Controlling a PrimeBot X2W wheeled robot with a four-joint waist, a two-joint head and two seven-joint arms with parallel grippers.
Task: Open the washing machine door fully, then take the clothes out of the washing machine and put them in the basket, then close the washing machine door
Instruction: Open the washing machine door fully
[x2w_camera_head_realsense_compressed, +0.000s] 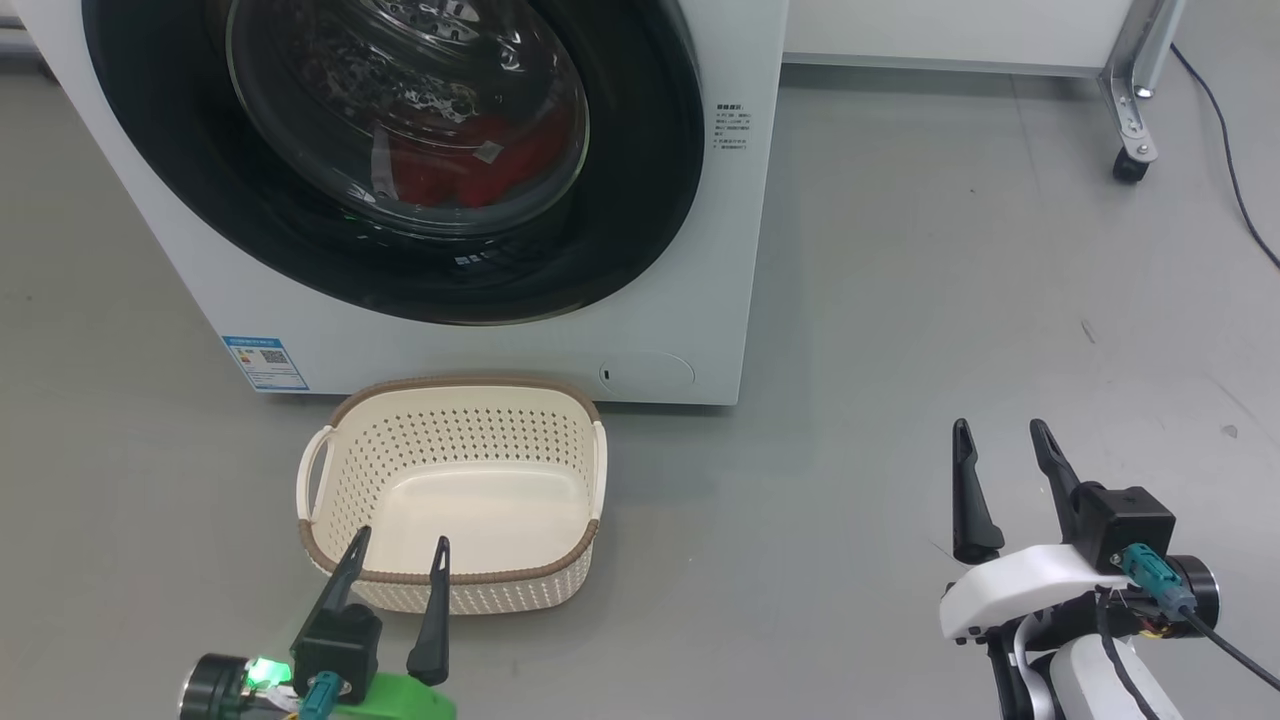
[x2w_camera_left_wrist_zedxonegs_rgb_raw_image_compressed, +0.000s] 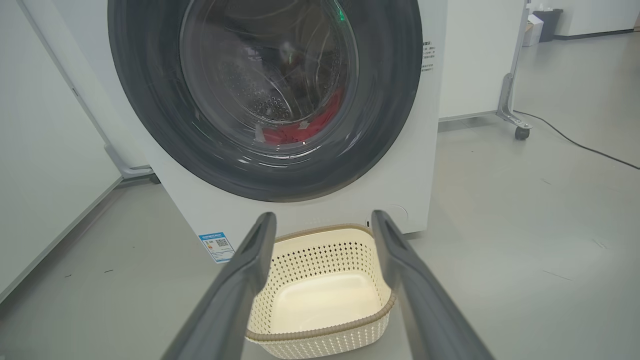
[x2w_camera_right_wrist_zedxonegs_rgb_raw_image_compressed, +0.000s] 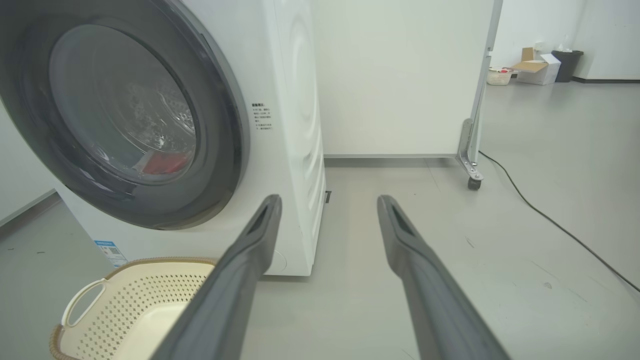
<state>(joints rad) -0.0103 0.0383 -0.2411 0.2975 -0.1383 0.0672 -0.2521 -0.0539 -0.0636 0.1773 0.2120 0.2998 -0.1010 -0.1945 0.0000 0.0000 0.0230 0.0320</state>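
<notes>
The washing machine door (x2w_camera_head_realsense_compressed: 640, 180) sits shut over the red clothes (x2w_camera_head_realsense_compressed: 470, 160), basket (x2w_camera_head_realsense_compressed: 470, 383) on the floor just before it, so bring your right gripper (x2w_camera_head_realsense_compressed: 1000, 428), wide open and empty like the left gripper (x2w_camera_head_realsense_compressed: 402, 537), to the rim's edge and swing wide.

The washing machine door (x2w_camera_head_realsense_compressed: 640, 200) has a glossy black rim that throws reflections, around a smooth, clear glass bowl. The washing machine (x2w_camera_head_realsense_compressed: 720, 320) body is a smooth white panel with a soft sheen. Behind the glass its drum (x2w_camera_left_wrist_zedxonegs_rgb_raw_image_compressed: 255, 95) is shiny perforated metal. The clothes (x2w_camera_head_realsense_compressed: 520, 165) are soft red cloth. The basket (x2w_camera_head_realsense_compressed: 470, 440) is matt cream perforated plastic with a brown woven-look rim. The floor (x2w_camera_head_realsense_compressed: 900, 300) is smooth grey with a dull shine. The left gripper (x2w_camera_head_realsense_compressed: 402, 537) and right gripper (x2w_camera_head_realsense_compressed: 999, 425) have matt dark fingers.
</notes>
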